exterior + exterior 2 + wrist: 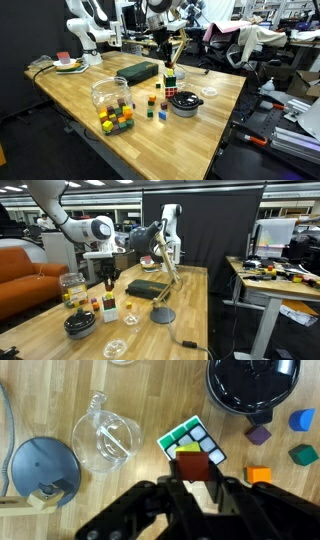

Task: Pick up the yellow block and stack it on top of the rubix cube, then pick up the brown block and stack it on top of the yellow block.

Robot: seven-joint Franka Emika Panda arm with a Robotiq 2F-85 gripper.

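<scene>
Closest to the wrist lens, the gripper (193,473) is pinched on the brown block (193,463), right over the yellow block (184,451) that sits on the rubix cube (182,436) — whether the two small blocks touch I cannot tell. Second stacking step, I judge: the next move calls for centring, lowering gently and letting go only once it rests flat — a nudge could topple the stack

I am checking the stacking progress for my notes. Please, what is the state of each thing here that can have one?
end effector: shut on the brown block.
brown block: gripped, over the yellow block.
yellow block: stacked on the rubix cube.
rubix cube: on top of another rubix cube, each visible face a single colour.
clear jar: upright, holds coloured blocks.
black bowl: upright, lid on.
grey disc: lying flat on the table.
</scene>
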